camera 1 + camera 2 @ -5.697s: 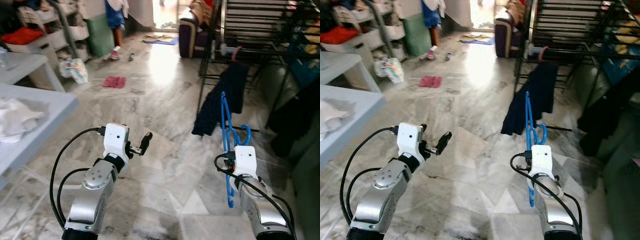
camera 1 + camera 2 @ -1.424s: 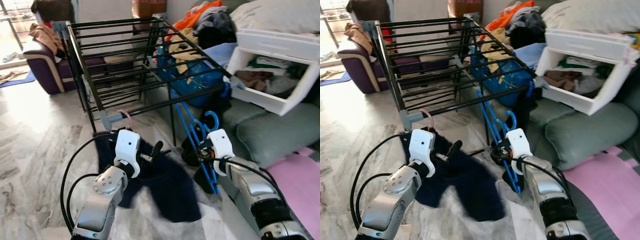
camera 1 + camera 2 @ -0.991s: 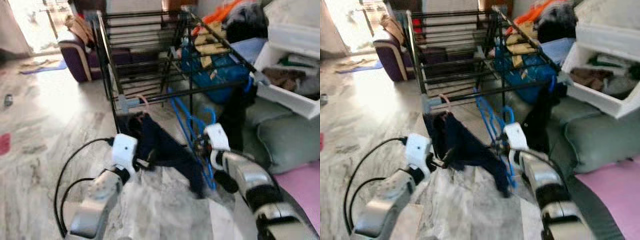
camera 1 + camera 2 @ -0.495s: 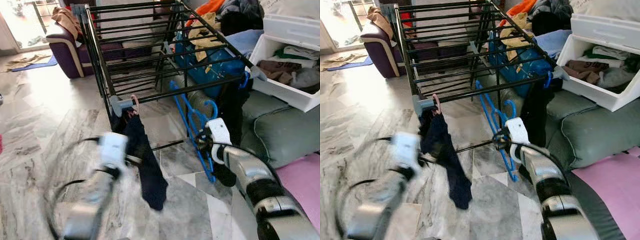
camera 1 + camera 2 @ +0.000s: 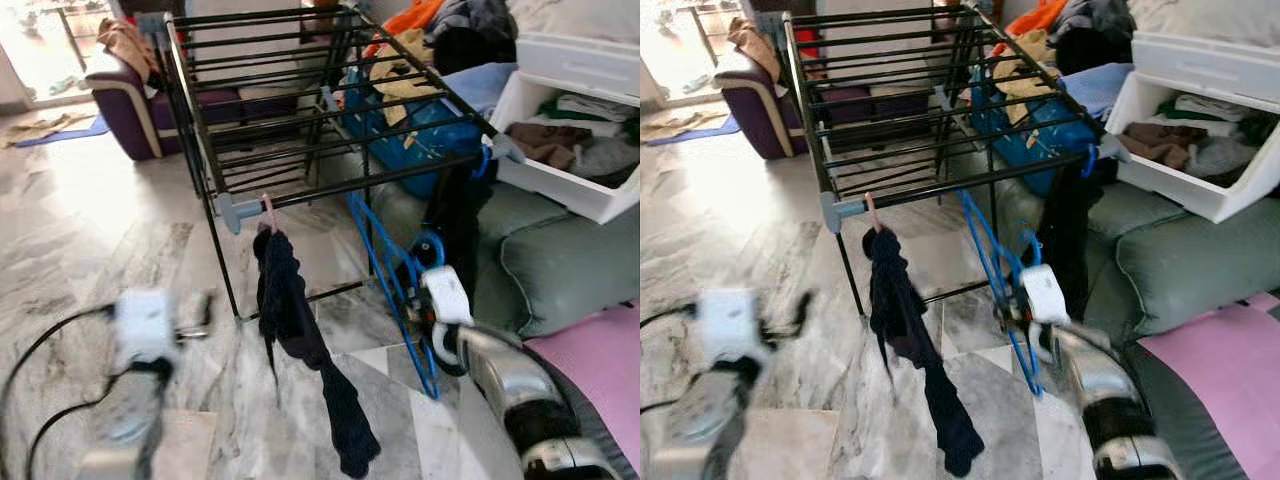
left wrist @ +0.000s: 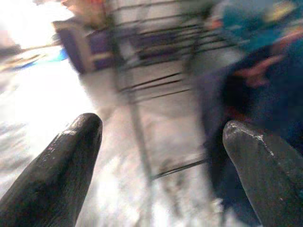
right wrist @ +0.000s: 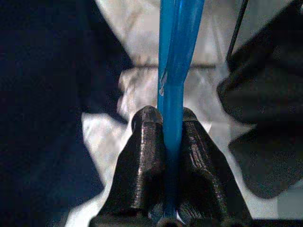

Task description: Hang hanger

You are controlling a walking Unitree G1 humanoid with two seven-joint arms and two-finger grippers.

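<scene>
Blue hanger (image 5: 392,268), black drying rack (image 5: 300,110), navy garment (image 5: 300,340), grey-veined marble floor (image 5: 90,230).

Left arm low at the left side, badly blurred, white wrist block raised. Left claw (image 6: 161,156) wide open, black fingers (image 6: 52,175) well apart with nothing between. Right arm reaching forward from the lower right, silver forearm angled up toward the white wrist block. Right claw (image 7: 170,142) clamped tight, both fingers (image 7: 144,165) pressed against the thin blue hanger (image 7: 177,56) running between.
</scene>
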